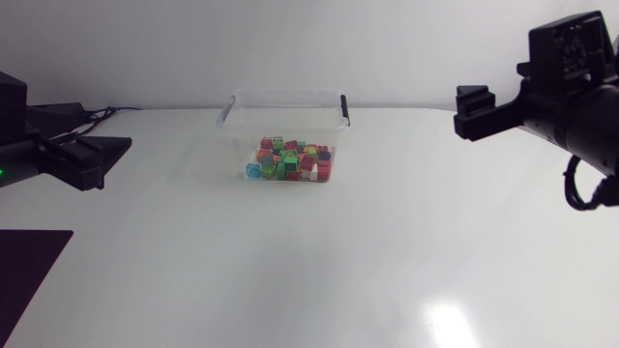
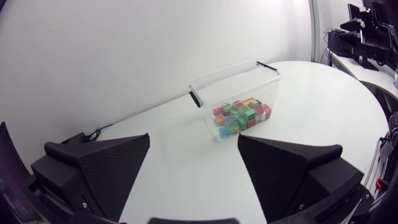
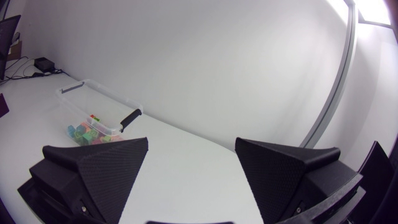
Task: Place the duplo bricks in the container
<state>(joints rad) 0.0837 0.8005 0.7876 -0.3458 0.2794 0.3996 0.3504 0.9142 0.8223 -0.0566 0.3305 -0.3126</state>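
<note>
Our left gripper hangs spread and empty at the table's left edge. The clear container stands toward the middle of the far edge with the duplo bricks heaped inside, and our right gripper hangs spread and empty near the right edge. We see no loose brick, so we judge the placing done and no further pick needed. Only a dark mat lies at the near left corner, blocking nothing.
</note>
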